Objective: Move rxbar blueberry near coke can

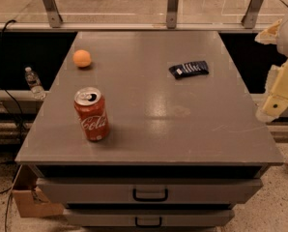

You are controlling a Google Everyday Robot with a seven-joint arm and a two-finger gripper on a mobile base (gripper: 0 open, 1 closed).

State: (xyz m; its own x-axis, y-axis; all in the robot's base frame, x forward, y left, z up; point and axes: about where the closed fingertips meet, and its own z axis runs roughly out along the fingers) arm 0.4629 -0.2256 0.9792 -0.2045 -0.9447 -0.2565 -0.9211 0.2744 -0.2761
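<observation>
Status: task not started as far as the view shows. The snack bar (pixel 189 69) lies flat on the grey table (pixel 192 134), in the far right part of the top, long side roughly across the view with a slight tilt. The red soda can (pixel 92 114) stands upright in the near left part of the top, opened end up. Bar and can are well apart, with bare table surface between them, so the bar is not yet near the can. A small orange ball (pixel 81 58) sits at the far left, beyond the can and clear of both. The gripper (pixel 274 105) hangs off the right edge of the table, outside the tabletop and nearer the viewer than the bar. It touches nothing and carries nothing that can be seen; it is fully open. The bar is to the gripper's left and further back, not far off, nothing in the way. Remaining, by my judgement: reach in over the right edge, pick up the bar, carry it across to the near left, set it down beside the can without tipping it.
</observation>
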